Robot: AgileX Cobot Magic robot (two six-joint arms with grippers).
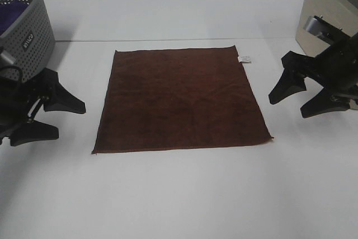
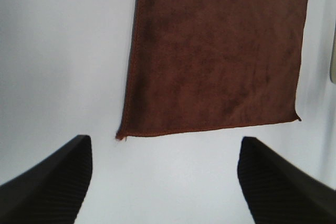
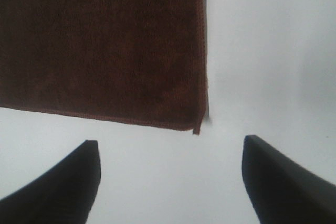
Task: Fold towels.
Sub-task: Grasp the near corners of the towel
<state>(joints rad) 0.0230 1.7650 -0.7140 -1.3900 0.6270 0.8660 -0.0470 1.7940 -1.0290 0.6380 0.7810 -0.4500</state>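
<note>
Reddish-brown terry towel (image 1: 182, 100) spread flat and unfolded at the centre of a white desk (image 1: 179, 200), seen from the high exterior camera. Its stitched edges form a near-square outline, and a small white tag (image 1: 244, 59) projects from the far right corner. No part of the cloth is lifted or doubled over.

The left jaws lie off the towel's left edge, near its front left corner but apart from it. They are released, spread wide, and grasp nothing. The right jaws lie off the towel's right edge, likewise apart from the cloth, released and empty.

In the left wrist view, two dark ribbed fingers (image 2: 52, 182) frame bare desk (image 2: 163, 182), with the towel (image 2: 215, 51) ahead of them and not between them. In the right wrist view the fingers (image 3: 283, 182) stand equally wide, and one corner of the towel (image 3: 100, 40) lies ahead of the gap, untouched.

A grey perforated basket (image 1: 33, 43) holding a purple cloth (image 1: 12, 12) stands at the far left of the desk, well apart from the towel. A beige box (image 1: 327, 12) stands at the far right.
</note>
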